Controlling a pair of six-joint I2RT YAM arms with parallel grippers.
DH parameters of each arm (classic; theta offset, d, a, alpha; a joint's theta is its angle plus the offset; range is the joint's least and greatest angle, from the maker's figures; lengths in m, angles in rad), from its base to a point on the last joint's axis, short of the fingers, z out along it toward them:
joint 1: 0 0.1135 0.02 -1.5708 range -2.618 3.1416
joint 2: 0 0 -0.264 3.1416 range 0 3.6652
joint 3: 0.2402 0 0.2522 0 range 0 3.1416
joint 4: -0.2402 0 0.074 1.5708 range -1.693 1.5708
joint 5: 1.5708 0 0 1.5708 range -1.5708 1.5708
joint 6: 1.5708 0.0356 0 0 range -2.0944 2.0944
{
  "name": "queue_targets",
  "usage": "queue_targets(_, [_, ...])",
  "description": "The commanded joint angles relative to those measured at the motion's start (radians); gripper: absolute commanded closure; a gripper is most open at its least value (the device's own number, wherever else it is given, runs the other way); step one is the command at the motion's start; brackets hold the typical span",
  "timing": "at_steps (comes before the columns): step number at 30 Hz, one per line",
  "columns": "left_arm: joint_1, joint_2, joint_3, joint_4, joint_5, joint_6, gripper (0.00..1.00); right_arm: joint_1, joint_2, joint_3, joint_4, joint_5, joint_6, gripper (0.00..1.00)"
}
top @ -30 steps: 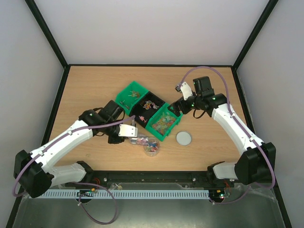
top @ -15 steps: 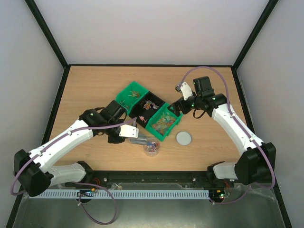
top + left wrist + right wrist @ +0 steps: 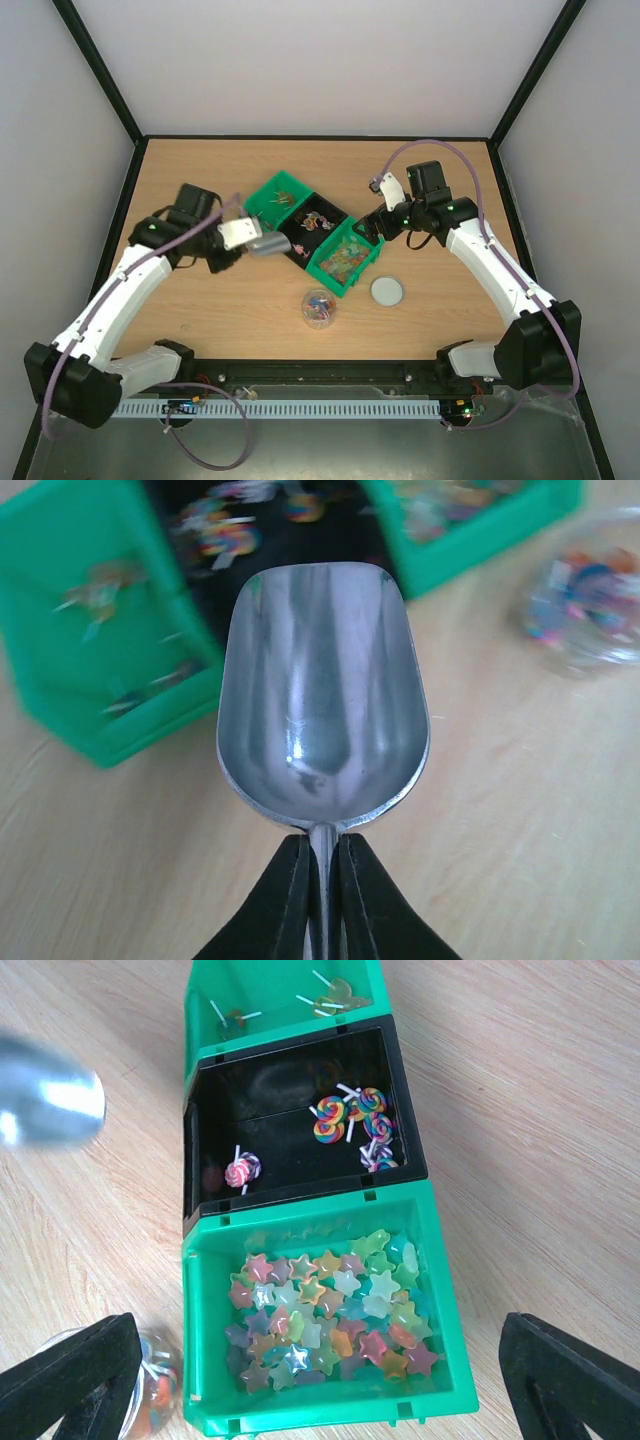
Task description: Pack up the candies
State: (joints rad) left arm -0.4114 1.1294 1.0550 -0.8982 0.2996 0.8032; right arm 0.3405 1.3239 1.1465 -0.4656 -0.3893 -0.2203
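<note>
The left hand [image 3: 322, 858] clamped the handle of the empty scoop [image 3: 322, 690], the right hand [image 3: 315, 1375] gaped wide; the candies [image 3: 330, 1310] looked light and loose, better scooped than pinched.

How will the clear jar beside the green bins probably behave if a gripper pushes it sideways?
The clear jar looks round and smooth, so it would probably slide, and a grip may slip on it. With the lid lying apart, tipping would likely spill the candies inside.

Bright, even light, shadows soft. The metal scoop [image 3: 322, 695] glints sharp in the left wrist view — the green bin [image 3: 60, 600] behind it is blurred
</note>
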Motion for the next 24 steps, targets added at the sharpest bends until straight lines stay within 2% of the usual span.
queue_targets(1, [0.217,-0.032,0.001,0.171,0.119,-0.158,0.98,-0.003,-0.032,-0.013,0.004,-0.017,0.011,0.01])
queue_targets(4, [0.365,-0.047,-0.048,0.296,0.170,-0.238,0.98,-0.005,-0.044,-0.021,0.013,-0.010,0.017,0.01])
queue_targets(7, [0.464,-0.032,-0.099,0.420,0.159,-0.326,0.98,-0.008,-0.058,-0.037,0.027,-0.008,0.022,0.01])
queue_targets(12, [0.596,0.110,-0.111,0.537,0.171,-0.435,0.98,-0.018,-0.078,-0.060,0.047,0.003,0.029,0.01])
queue_targets(16, [0.641,0.259,-0.091,0.601,0.105,-0.538,0.98,-0.031,-0.091,-0.076,0.059,0.009,0.035,0.01])
queue_targets(19, [0.642,0.366,-0.056,0.597,0.103,-0.496,0.98,-0.036,-0.085,-0.081,0.057,0.010,0.035,0.01])
queue_targets(24, [0.634,0.458,-0.067,0.676,0.075,-0.470,0.98,-0.045,-0.071,-0.075,0.042,0.015,0.026,0.01])
